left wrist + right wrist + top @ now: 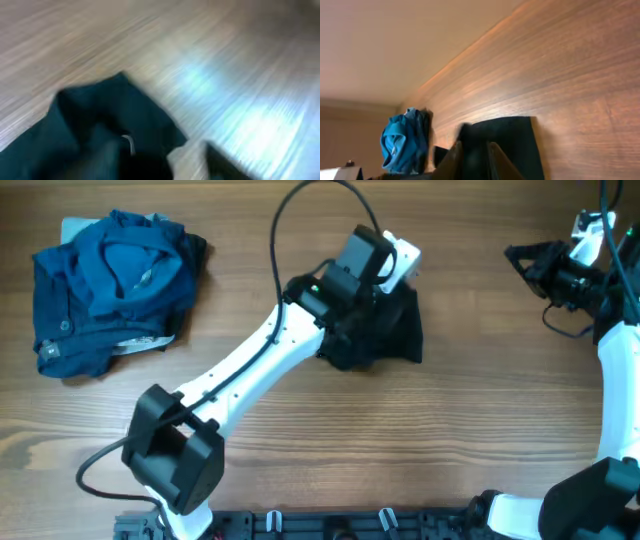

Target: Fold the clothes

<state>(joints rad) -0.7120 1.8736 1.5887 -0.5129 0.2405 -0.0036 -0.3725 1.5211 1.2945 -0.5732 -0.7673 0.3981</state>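
A black garment (400, 330) lies bunched on the wooden table at the centre. It also shows in the left wrist view (85, 130) and the right wrist view (515, 145). My left gripper (372, 308) is in the air over its upper right part. That wrist view is blurred; the jaws (160, 167) look spread, with cloth and bare wood between them. A heap of blue clothes (110, 280) sits at the far left and shows in the right wrist view (400, 145). My right gripper (515, 255) hangs in the air at the far right, empty, its fingers (474, 145) slightly apart.
The left arm (250, 365) stretches diagonally from its base at the front left to the black garment. Bare wooden tabletop (480, 430) lies between the two arms and in front of the garment.
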